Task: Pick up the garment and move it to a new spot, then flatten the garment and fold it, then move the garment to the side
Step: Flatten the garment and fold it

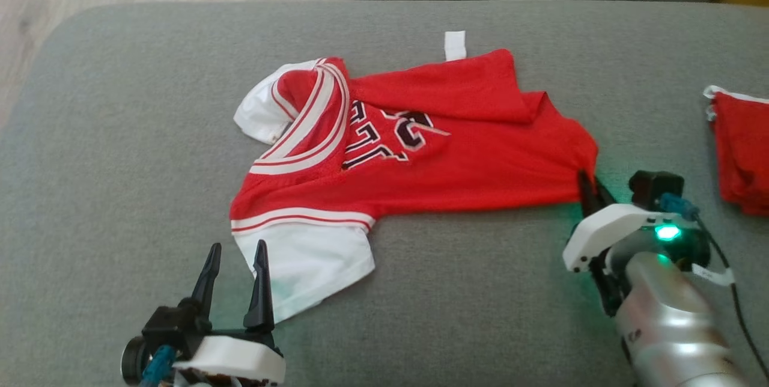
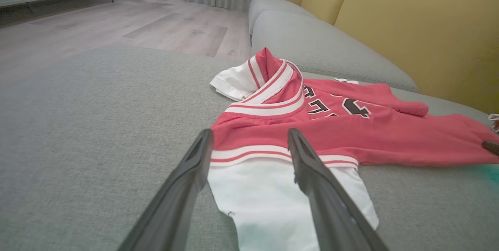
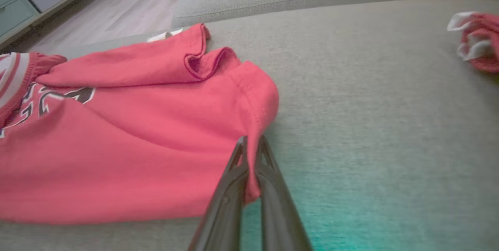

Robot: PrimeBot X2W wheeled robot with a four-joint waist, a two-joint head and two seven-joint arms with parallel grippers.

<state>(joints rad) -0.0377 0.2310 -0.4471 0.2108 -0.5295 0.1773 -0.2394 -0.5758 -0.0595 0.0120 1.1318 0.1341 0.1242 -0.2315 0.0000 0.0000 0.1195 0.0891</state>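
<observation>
The garment (image 1: 456, 158) lies crumpled across the middle of the grey sofa seat (image 1: 120, 134), neck end to the left and hem end to the right. Its black numerals face up near the centre, and a flap of red cloth is folded over along the far edge. The small white tag (image 1: 455, 44) sticks out at the far side. One white sleeve (image 1: 312, 261) lies flat at the near left; the other is bunched up by the striped collar at the far left.

The right pincer (image 1: 589, 185) is at the garment's near-right corner. Its fingers are pressed together, pinching a fold of the red hem between them; in the right wrist view the cloth (image 3: 136, 145) stretches away to the left of the pincer (image 3: 252, 142).

The left pincer (image 1: 238, 249) is spread wide at the near left. In the left wrist view its fingers (image 2: 249, 134) straddle the near white sleeve, their tips level with the striped trim of the garment (image 2: 351, 142). They do not touch the cloth.

A second red cloth (image 1: 742, 152) lies at the far right, well apart from the garment.
</observation>
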